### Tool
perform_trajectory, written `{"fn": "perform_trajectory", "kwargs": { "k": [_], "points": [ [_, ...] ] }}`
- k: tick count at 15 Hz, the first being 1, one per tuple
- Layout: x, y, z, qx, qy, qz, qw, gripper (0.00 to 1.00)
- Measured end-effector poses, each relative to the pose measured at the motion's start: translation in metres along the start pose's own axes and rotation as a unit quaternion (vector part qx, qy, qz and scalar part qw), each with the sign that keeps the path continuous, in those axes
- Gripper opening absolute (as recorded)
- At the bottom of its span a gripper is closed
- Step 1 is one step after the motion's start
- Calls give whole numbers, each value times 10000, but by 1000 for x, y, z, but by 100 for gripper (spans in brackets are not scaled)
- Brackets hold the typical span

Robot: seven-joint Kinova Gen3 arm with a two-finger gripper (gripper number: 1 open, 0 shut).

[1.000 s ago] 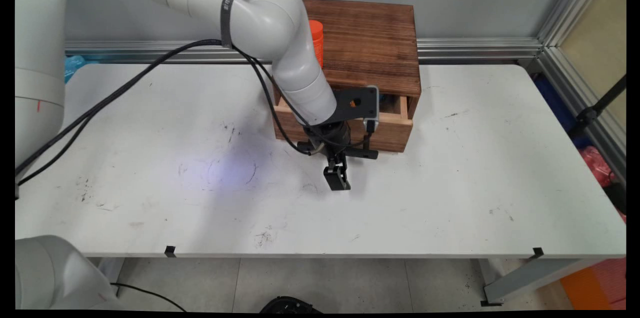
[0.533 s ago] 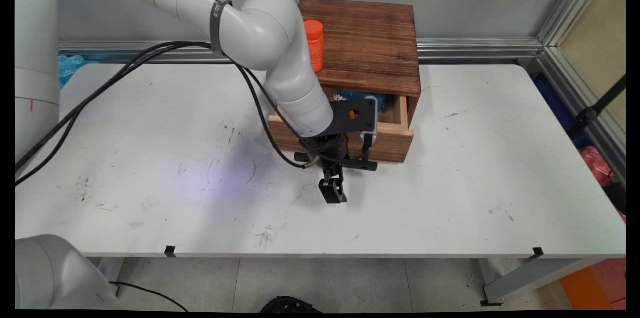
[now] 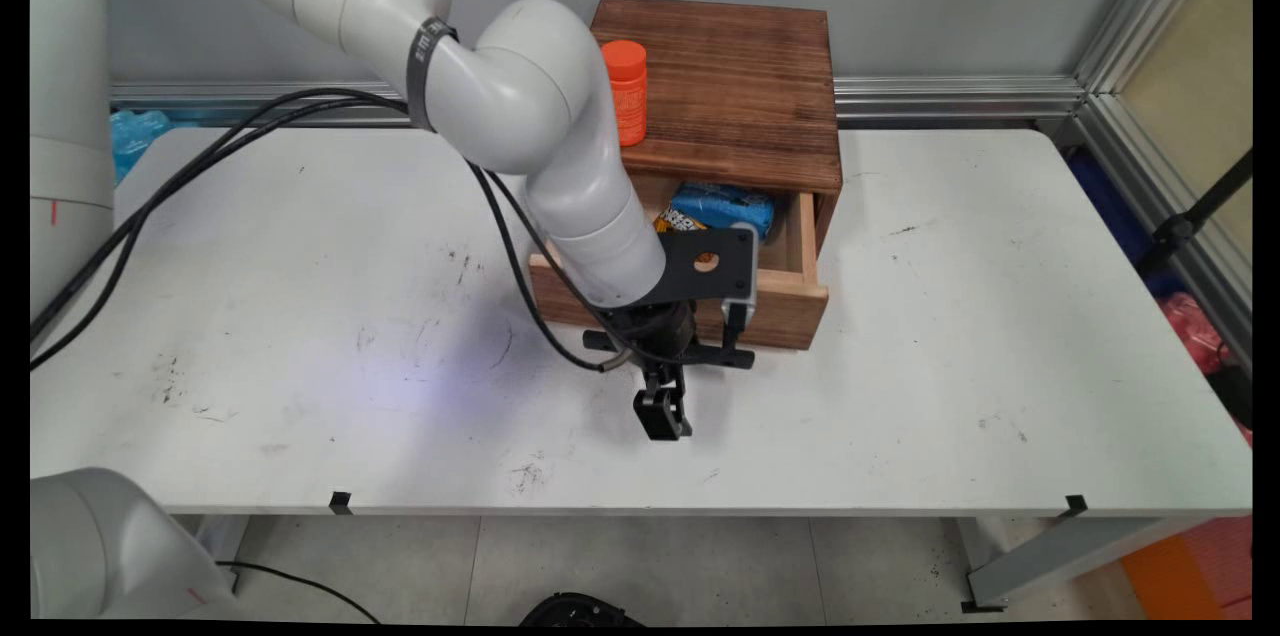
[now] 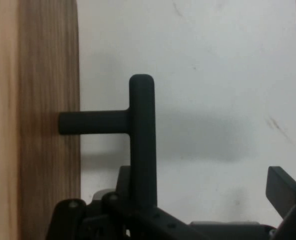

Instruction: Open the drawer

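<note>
Drawer (image 3: 775, 301) sits pulled partway out of the wooden box (image 3: 740, 86), just right of centre in the main view, its front facing the near edge of the white table (image 3: 300, 316). Over at the left, black cables (image 3: 200, 166) sweep down from the arm across the upper left of the frame. Moving toward the middle, the gripper (image 3: 662, 413) hangs just in front of the drawer front, pointing down at the table. In the hand view the fingers are spread wide: the right one (image 4: 283, 187) stands well clear at the lower right, and the other is down in the linkage at the lower left beside the wood. The black T-shaped handle (image 4: 142, 130) stands between them, its stem running into the drawer front at the left of the frame. Nothing is clamped on the bar, and I cannot tell whether a finger touches it. Back in the main view, an orange bottle (image 3: 626, 91) stands upright on the left part of the box top, and inside the drawer lies a blue packet (image 3: 722, 208), just right of the arm.
</note>
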Motion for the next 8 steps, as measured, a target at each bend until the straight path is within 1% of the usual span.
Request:
{"fn": "perform_trajectory", "kwargs": {
  "k": [8],
  "points": [
    [5,30,4,-32,-48,46,10000,100]
  ]
}}
